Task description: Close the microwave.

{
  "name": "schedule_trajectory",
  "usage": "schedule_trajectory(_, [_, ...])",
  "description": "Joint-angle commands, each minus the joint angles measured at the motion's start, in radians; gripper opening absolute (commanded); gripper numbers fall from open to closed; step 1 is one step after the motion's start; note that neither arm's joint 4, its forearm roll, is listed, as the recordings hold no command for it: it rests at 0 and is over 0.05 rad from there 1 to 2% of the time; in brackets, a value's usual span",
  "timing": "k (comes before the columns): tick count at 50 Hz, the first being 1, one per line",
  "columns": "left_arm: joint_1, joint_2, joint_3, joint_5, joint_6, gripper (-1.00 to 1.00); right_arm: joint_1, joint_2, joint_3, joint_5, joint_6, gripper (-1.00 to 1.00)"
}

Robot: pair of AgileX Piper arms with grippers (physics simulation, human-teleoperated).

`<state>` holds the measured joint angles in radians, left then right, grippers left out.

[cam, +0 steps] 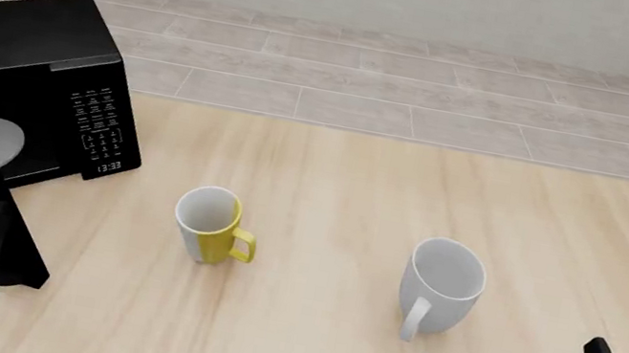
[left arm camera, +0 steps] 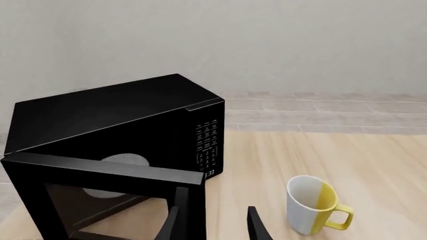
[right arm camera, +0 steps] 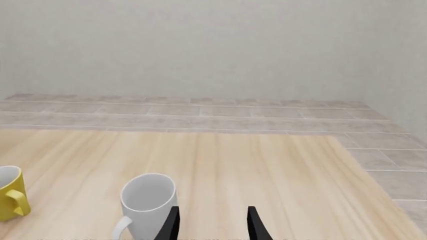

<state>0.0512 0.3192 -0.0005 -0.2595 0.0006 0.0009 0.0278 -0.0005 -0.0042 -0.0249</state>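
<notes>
My left gripper [left arm camera: 213, 225] sits fingers apart, empty, just outside the microwave [left arm camera: 133, 125] door [left arm camera: 100, 172], placed to push it; right gripper [right arm camera: 212, 222] open, idle beside the white mug [right arm camera: 148, 197]

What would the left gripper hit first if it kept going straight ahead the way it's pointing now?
Probably the free edge of the microwave's open door. The left gripper is open, and in its wrist view one finger already overlaps that edge. The yellow and white mug sits off to the side. Depth is unclear.
</notes>
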Motion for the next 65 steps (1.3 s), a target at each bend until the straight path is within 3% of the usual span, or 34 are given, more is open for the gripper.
schedule_trajectory(1, [0.046,0.467,0.000,-0.402,-0.002,1.00,0.012,0.006,0.000,0.004,-0.005,1.00])
schedule_trajectory(3, [0.054,0.558,0.000,-0.485,0.004,1.00,0.008,0.008,0.000,0.006,-0.001,1.00])
schedule_trajectory(8, [0.054,0.629,0.000,-0.547,-0.005,1.00,0.006,0.011,0.000,0.002,-0.001,1.00])
schedule_trajectory(17, [0.058,0.707,0.000,-0.605,-0.012,1.00,-0.002,0.002,0.000,0.008,0.004,1.00])
schedule_trajectory(20, [0.101,0.784,0.000,-0.662,-0.024,1.00,-0.005,-0.001,0.000,0.008,0.005,1.00])
schedule_trajectory(25, [0.082,0.837,0.000,-0.697,-0.029,1.00,-0.008,-0.006,0.000,0.010,0.007,1.00])
schedule_trajectory(32, [0.131,0.946,0.000,-0.773,-0.061,1.00,-0.009,-0.008,0.000,0.012,0.010,1.00])
schedule_trajectory(40, [0.131,0.856,0.000,-0.695,-0.060,1.00,-0.004,-0.003,0.000,0.010,0.012,1.00])
schedule_trajectory(47, [0.092,0.942,0.000,-0.748,-0.079,1.00,-0.005,-0.007,0.000,0.017,0.014,1.00])
schedule_trajectory(54, [0.100,0.833,-0.034,-0.627,-0.070,1.00,-0.012,-0.026,0.000,0.039,0.021,1.00])
schedule_trajectory(65, [0.063,0.800,-0.103,-0.529,-0.058,1.00,-0.009,-0.026,0.000,0.039,0.028,1.00])
